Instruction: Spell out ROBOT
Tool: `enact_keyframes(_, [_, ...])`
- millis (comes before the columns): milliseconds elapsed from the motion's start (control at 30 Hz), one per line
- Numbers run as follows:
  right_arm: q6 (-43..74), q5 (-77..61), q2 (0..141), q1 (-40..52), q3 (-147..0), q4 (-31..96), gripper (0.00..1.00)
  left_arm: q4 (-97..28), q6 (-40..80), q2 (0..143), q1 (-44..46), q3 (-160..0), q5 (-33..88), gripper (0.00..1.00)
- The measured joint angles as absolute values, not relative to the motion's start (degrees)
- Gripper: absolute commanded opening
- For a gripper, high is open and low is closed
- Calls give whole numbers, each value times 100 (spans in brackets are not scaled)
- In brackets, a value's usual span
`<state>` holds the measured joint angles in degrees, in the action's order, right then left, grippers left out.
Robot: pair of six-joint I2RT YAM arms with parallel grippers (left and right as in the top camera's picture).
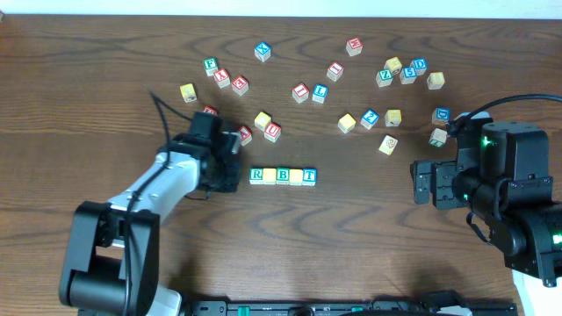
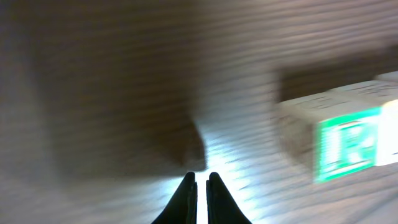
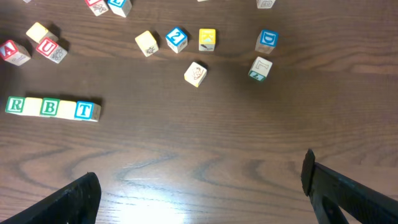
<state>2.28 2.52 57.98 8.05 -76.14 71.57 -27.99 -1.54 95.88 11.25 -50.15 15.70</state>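
A row of letter blocks [image 1: 283,175] lies at the table's middle, showing a green R [image 1: 256,175], a plain block, a green B [image 1: 283,175], another plain block and a blue T [image 1: 309,175]. The row also shows in the right wrist view [image 3: 51,107]. My left gripper [image 1: 230,172] sits just left of the R block, shut and empty; its view is blurred, with the R block [image 2: 339,140] at the right and the fingertips [image 2: 201,180] together. My right gripper [image 1: 423,183] is open and empty at the right, its fingers [image 3: 199,186] wide apart over bare wood.
Several loose letter blocks lie scattered across the back of the table, among them a yellow one [image 1: 187,91], a blue X [image 1: 262,51], a red U [image 1: 272,132], a blue 2 [image 1: 370,117] and a blue D [image 1: 441,115]. The table's front edge is near both arm bases.
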Motion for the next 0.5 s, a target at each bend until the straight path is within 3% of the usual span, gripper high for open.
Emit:
enact_keyframes(267, [228, 252, 5795, 805, -7614, 7157, 99, -3363, -62, 8095, 353, -5000, 1468, 9])
enact_keyframes(300, [228, 252, 5795, 805, -7614, 7150, 99, -3422, -38, 7806, 342, -5000, 1468, 17])
enact_keyframes(333, [228, 252, 5798, 805, -7614, 7150, 99, -3479, -12, 7474, 338, -4998, 1470, 33])
enact_keyframes(367, [228, 252, 5802, 805, -7614, 7157, 99, -3514, 58, 7032, 338, -4995, 1468, 78])
enact_keyframes(400, [228, 252, 5800, 805, -7614, 7153, 99, -3544, 62, 6497, 342, -4995, 1468, 99])
enact_keyframes(500, [228, 250, 5802, 805, -7614, 7157, 99, -3577, 126, 5404, 342, -4995, 1468, 99])
